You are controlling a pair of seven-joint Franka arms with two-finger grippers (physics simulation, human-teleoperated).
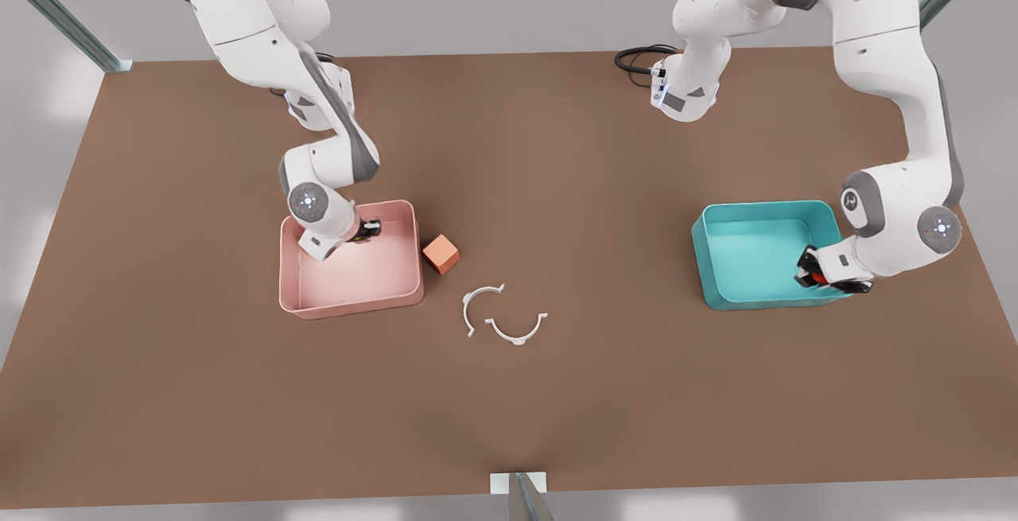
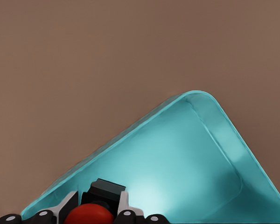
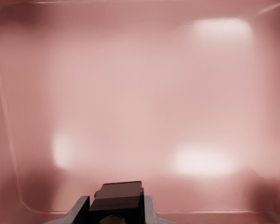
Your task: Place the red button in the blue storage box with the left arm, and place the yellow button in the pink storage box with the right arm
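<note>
Teal walls of the blue storage box [image 1: 708, 246] ring the left gripper [image 1: 813, 273], which hangs inside the near corner at the front view's right, jaws clenched on the red button [image 2: 89, 214]; the button's lower half is cut off in the left wrist view. Over the pink storage box [image 1: 296, 290] the right gripper [image 1: 367, 231] sits just inside the far rim. It carries a dark block [image 3: 117, 201], the base of the yellow button, gripped between its jaws, and a faint yellow speck there is part of the same button. Between the boxes lies open table [image 1: 557, 410], broken by an orange cube [image 1: 441, 254] just beside the pink wall and two white curved clips [image 1: 503, 316] nearer the front edge
</note>
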